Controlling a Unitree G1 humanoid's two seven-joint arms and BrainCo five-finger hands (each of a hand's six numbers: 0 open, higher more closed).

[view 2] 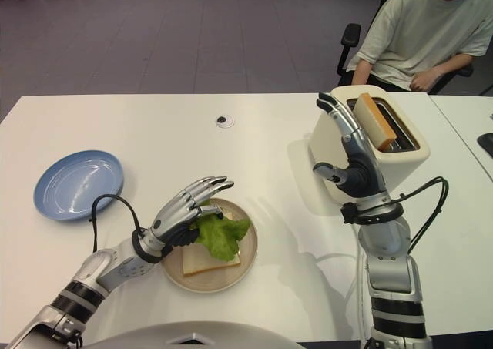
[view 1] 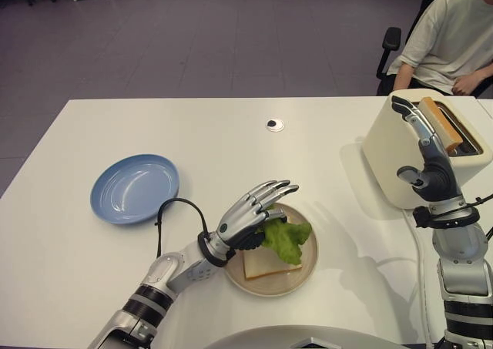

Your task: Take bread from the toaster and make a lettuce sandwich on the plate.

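A beige plate (view 1: 306, 269) near the table's front holds a slice of bread (view 1: 260, 269) with a green lettuce leaf (view 1: 287, 238) lying on top. My left hand (view 1: 252, 213) hovers over the plate's left side with its fingers stretched out above the leaf's left edge, holding nothing. At the right stands a cream toaster (view 2: 408, 162) with a second slice of bread (view 2: 374, 121) sticking up from its slot. My right hand (view 2: 350, 155) is raised against the toaster's near left side, fingers open and pointing up just left of that slice, not gripping it.
An empty blue plate (view 1: 135, 187) lies at the left of the white table (view 1: 92, 133). A small round disc (view 1: 275, 124) sits at the table's middle back. A black cable (view 1: 173, 206) loops by my left forearm.
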